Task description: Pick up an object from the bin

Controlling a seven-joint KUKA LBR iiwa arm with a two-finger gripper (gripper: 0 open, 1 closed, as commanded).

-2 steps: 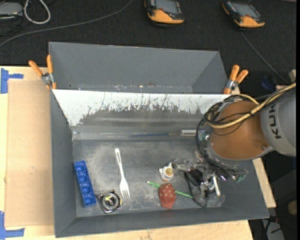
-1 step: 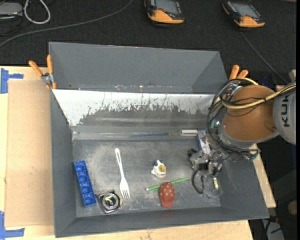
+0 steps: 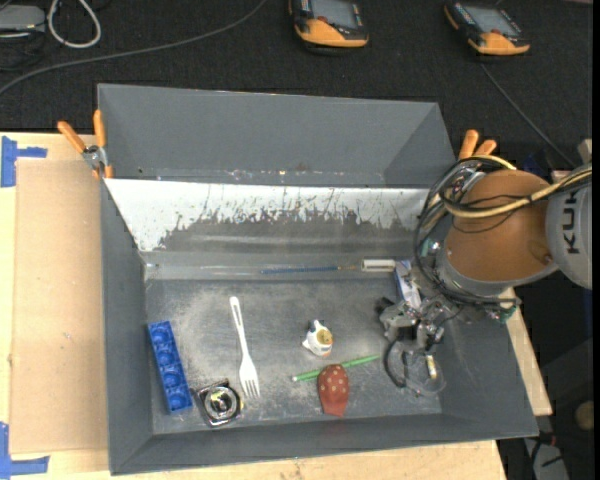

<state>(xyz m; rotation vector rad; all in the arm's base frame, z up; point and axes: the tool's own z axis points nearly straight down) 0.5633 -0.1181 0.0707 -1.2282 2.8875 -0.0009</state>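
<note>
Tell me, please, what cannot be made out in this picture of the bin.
Camera view:
- Whatever lies beneath the gripper: hidden by the gripper itself.
- Small white-and-yellow thing in the middle: too small to name.
- Thin rod at the back: too thin to identify.

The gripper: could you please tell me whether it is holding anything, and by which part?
It cannot be told. The gripper is low at the bin's right side, near the green stick and red toy.
</note>
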